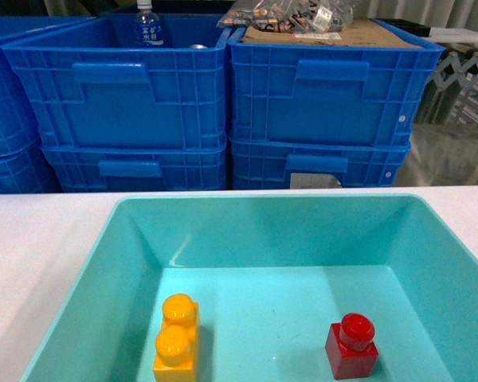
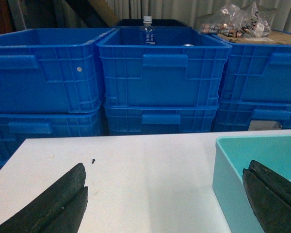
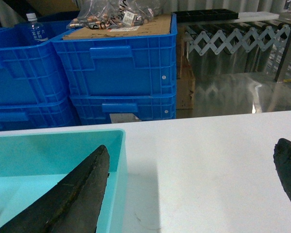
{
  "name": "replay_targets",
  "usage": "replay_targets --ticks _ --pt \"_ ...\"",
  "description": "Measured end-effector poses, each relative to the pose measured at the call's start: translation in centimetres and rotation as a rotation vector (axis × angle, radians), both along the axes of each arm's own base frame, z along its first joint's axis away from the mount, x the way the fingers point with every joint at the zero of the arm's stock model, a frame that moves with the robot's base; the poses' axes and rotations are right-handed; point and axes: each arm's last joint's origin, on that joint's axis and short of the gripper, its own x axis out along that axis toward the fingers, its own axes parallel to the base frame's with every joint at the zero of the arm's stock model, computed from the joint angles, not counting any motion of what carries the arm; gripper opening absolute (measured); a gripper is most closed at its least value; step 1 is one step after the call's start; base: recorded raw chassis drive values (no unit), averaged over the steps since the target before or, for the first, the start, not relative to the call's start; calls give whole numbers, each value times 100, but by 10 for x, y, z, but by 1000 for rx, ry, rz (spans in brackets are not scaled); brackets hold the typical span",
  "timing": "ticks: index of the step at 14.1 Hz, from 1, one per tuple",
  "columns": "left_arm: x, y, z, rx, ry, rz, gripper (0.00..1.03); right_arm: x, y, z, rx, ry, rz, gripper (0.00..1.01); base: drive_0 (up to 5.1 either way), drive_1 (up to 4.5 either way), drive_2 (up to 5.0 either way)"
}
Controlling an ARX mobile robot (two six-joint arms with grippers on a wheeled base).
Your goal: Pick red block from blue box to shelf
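Our red block (image 1: pixel 352 346) sits in the blue box (image 1: pixel 135 247), well apart from a yellow brick (image 1: pixel 177 348); both our jaws stand wide.

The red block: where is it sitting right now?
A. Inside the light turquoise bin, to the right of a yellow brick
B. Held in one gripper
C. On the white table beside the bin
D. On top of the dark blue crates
A. The head view shows the red block resting on the floor of the blue box, apart from and to the right of the yellow brick, with no gripper near it.
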Motion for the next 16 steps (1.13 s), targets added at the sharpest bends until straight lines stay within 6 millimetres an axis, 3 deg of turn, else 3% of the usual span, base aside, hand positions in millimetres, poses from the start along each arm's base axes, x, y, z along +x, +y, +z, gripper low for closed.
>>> replay_targets --ticks 12,13,14,15,16 --pt "0 0 0 0 0 0 98 0 0 0 0 0 0 98 0 0 0" --pt "0 0 0 0 0 0 98 0 0 -2 9 65 21 98 0 0 0" --pt "0 0 0 0 0 0 98 3 -2 -2 67 240 83 98 0 0 0" --pt "0 0 0 0 1 0 98 14 2 0 178 433 152 98 0 0 0" --pt "0 0 0 0 0 0 98 61 33 41 240 416 251 98 0 0 0"
